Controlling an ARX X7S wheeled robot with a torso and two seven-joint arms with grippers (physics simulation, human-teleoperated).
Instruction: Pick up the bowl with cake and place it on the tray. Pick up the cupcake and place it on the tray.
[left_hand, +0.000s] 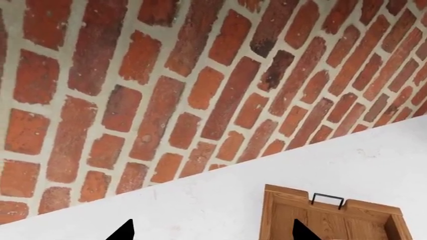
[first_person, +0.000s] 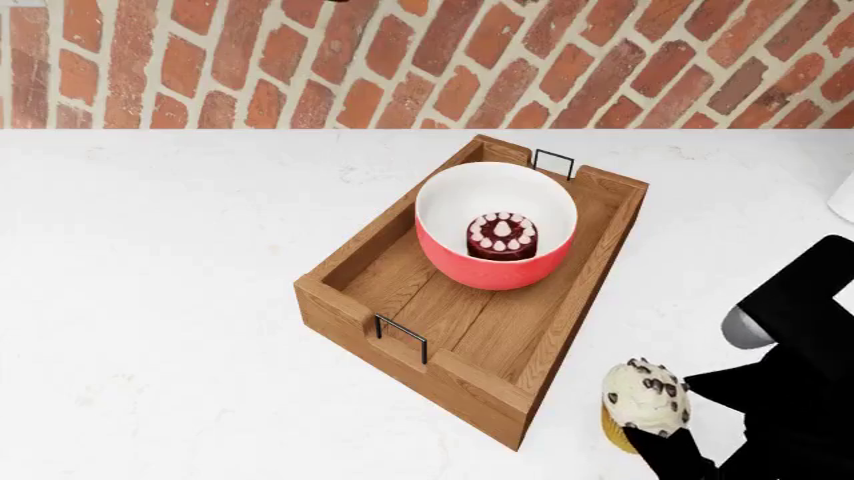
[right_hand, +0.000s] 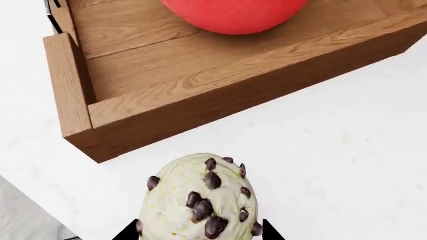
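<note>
While carrying the cupcake (first_person: 646, 400), clamped in the right tool (right_hand: 200, 231) beside the tray (first_person: 350, 268), lifting clear of its wall, avoiding the bowl (first_person: 495, 262) already inside.

A white table (first_person: 174, 300) with faint grey marbling carries the things. The wooden tray (first_person: 350, 270) lies directly on it, turned at an angle. The cupcake (first_person: 645, 402) is just beside the tray's near right corner; whether it touches the table cannot be told.
</note>
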